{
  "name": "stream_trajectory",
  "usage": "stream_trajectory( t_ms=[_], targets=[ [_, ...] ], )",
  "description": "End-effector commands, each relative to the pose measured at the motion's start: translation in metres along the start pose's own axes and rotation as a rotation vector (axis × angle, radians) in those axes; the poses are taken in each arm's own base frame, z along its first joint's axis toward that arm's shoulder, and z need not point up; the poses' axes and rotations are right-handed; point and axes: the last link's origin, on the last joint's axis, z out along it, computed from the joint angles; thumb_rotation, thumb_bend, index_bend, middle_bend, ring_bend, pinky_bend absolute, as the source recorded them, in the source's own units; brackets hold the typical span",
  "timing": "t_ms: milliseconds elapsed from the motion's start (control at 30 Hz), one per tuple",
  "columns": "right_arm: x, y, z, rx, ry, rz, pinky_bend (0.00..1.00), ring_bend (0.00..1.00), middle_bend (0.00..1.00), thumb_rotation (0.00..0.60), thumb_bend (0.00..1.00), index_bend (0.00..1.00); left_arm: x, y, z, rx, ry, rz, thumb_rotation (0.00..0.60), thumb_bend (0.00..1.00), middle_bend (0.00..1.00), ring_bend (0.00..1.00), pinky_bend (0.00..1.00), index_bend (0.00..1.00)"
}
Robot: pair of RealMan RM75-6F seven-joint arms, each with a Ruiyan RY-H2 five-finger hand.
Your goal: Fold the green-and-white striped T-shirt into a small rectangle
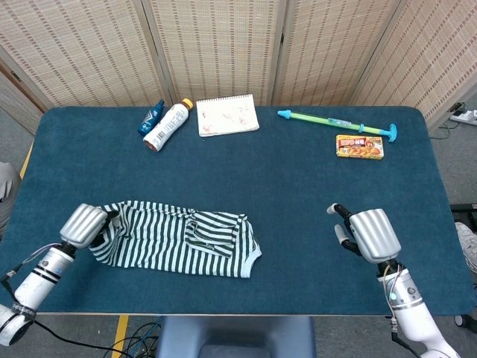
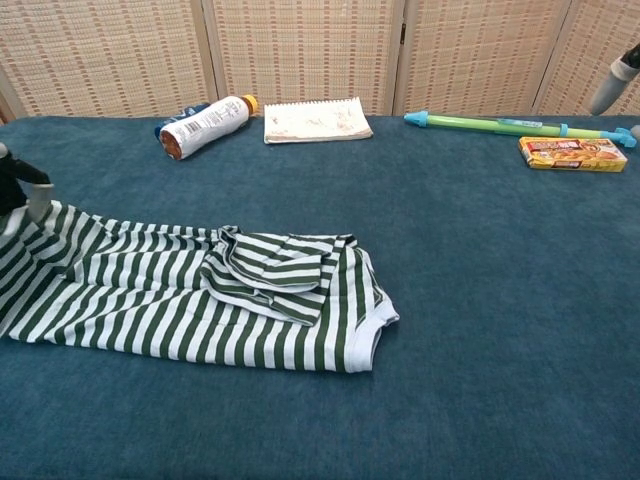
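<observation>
Blue-felted worktop [image 1: 298, 201], near edge first: left hand [image 1: 83, 224] pinching the end of the green-and-white striped T-shirt [image 1: 175, 239], lying as a long folded band at the front left with a sleeve bunched on top; right hand [image 1: 367, 235] well apart at the front right, fingers spread, holding nothing. Likely to rumple or slide off the left edge if dragged one-handed, loose sleeve spoiling the fold. Farther back, bottle [image 1: 167, 125], notebook [image 1: 227, 115], well clear.
</observation>
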Motion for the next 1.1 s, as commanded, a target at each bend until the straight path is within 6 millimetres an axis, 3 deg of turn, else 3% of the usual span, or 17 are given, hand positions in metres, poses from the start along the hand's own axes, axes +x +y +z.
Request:
stream_trajectory(
  t_ms=[33, 433, 833, 1100],
  targets=[
    [0.001, 0.003, -0.003, -0.008, 0.003, -0.001, 1.0, 1.0, 0.94, 0.6, 0.49, 0.36, 0.027, 0.05, 0.024, -0.092, 0.0, 0.023, 0.6, 0.69, 0.93, 0.83, 0.96, 0.66],
    [0.008, 0.016, -0.012, -0.046, 0.02, 0.001, 1.0, 1.0, 0.94, 0.6, 0.49, 0.36, 0.05, 0.133, 0.06, -0.186, -0.012, 0.003, 0.6, 0.68, 0.93, 0.83, 0.96, 0.64],
    [0.01, 0.023, -0.016, -0.061, 0.023, 0.0, 1.0, 1.0, 0.94, 0.6, 0.49, 0.36, 0.049, 0.193, 0.082, -0.213, -0.022, 0.059, 0.6, 0.68, 0.93, 0.83, 0.96, 0.63],
    [0.012, 0.028, -0.017, -0.074, 0.022, 0.0, 1.0, 1.0, 0.94, 0.6, 0.49, 0.36, 0.035, 0.231, 0.093, -0.239, -0.054, 0.101, 0.6, 0.68, 0.93, 0.83, 0.96, 0.62]
  ],
)
